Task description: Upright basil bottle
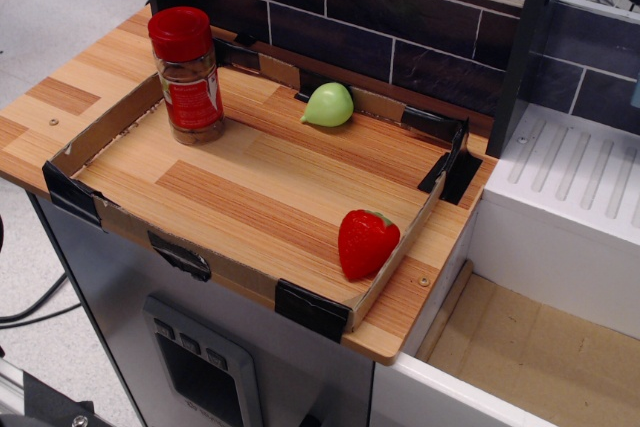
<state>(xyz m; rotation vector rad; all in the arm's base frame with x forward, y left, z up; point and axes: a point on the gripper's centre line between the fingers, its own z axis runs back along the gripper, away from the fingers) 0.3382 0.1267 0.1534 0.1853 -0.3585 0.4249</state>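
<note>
Single overhead view, looking down on a wooden counter. Basil bottle (pixel 187 75) upright at the far left corner of a shallow cardboard-edged tray (pixel 110 217), red cap on top, red label facing the camera, brownish contents visible above and below the label. Base flat on the tray floor, just beside the left wall, touching neither toy.

Green pear toy (pixel 328 104) lying near the far wall, to the right of the bottle and well apart from it. Red strawberry toy (pixel 366 243) resting against the near right wall, far from both. Black tape on the tray's corners.

Dark tiled wall (pixel 400 27) behind the tray; white ridged sink drainboard (pixel 570 172) off to the right.

Only a dark shape at the top left edge, above the bottle, possibly part of the arm; gripper itself out of the picture, so impossible to say whether released or clenched. Nothing touching the bottle.
</note>
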